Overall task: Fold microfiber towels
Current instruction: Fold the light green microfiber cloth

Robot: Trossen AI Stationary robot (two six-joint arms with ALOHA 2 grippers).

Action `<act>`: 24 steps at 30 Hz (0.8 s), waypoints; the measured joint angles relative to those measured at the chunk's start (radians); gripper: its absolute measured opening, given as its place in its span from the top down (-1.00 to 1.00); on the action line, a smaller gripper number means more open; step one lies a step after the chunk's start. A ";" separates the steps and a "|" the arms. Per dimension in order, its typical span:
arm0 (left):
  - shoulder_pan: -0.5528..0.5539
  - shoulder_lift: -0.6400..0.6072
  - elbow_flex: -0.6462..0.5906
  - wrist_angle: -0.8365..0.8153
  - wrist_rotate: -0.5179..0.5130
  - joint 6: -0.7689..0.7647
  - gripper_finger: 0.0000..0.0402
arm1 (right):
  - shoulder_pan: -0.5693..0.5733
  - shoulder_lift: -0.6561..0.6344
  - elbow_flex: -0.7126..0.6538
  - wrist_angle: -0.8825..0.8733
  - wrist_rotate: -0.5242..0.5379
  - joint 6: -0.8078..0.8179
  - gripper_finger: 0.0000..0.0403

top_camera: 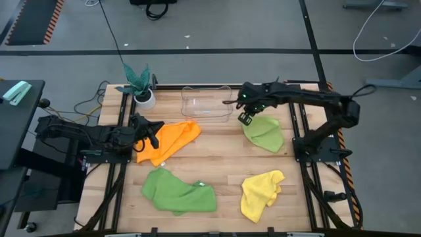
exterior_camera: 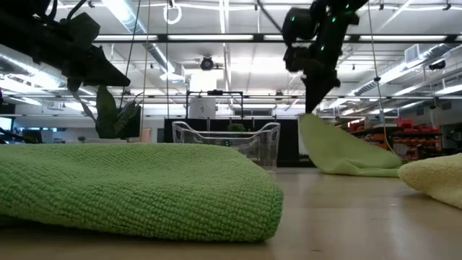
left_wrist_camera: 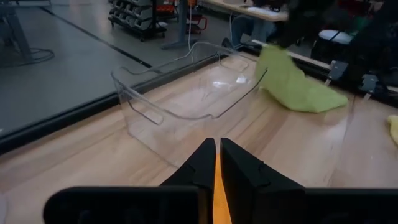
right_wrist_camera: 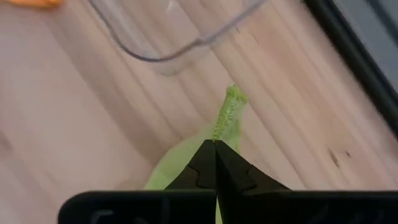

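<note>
The left gripper (top_camera: 155, 135) is empty above the orange towel (top_camera: 172, 139) (thin orange sliver seen between fingers). Farther back, beside the clear bin (top_camera: 206, 103), the lime towel (top_camera: 264, 133) is pinched and lifted by the right gripper (top_camera: 246, 118).

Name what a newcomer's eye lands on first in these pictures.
First, the right gripper shut on a corner of the light lime green towel, lifting it beside the clear plastic bin. Opposite, the left gripper hovers empty over the orange towel. Nearer the front edge lie the darker green towel and the yellow towel.
</note>
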 joint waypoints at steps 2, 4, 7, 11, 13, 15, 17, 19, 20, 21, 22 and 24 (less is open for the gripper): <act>0.000 0.031 0.000 0.019 0.000 -0.007 0.82 | 0.043 -0.040 0.000 -0.004 0.018 0.032 1.00; 0.000 0.076 0.000 0.054 0.000 -0.007 0.79 | 0.088 -0.075 0.000 -0.003 0.019 0.060 1.00; 0.008 0.151 0.000 0.155 0.003 0.022 0.75 | 0.157 -0.111 0.000 -0.003 0.019 0.110 1.00; 0.040 0.247 0.000 0.336 0.020 0.100 0.70 | 0.262 -0.133 0.000 -0.003 0.030 0.167 1.00; 0.072 0.292 0.000 0.423 0.084 0.123 0.68 | 0.318 -0.134 -0.001 -0.003 0.038 0.190 1.00; 0.112 0.338 0.000 0.513 0.179 0.126 0.66 | 0.370 -0.134 -0.001 -0.002 0.044 0.212 1.00; 0.157 0.385 0.000 0.583 0.264 0.132 0.64 | 0.415 -0.134 -0.001 -0.002 0.054 0.236 1.00; 0.198 0.430 0.001 0.648 0.319 0.143 0.62 | 0.454 -0.134 -0.001 -0.002 0.073 0.255 1.00; 0.220 0.453 0.006 0.667 0.343 0.144 0.61 | 0.471 -0.134 -0.001 -0.002 0.082 0.265 1.00; 0.239 0.478 0.020 0.669 0.365 0.144 0.60 | 0.484 -0.134 -0.001 -0.002 0.088 0.274 1.00; 0.256 0.503 0.036 0.670 0.391 0.144 0.59 | 0.497 -0.134 -0.001 -0.002 0.090 0.283 1.00; 0.285 0.571 0.081 0.671 0.466 0.147 0.56 | 0.516 -0.134 -0.001 0.000 0.092 0.295 1.00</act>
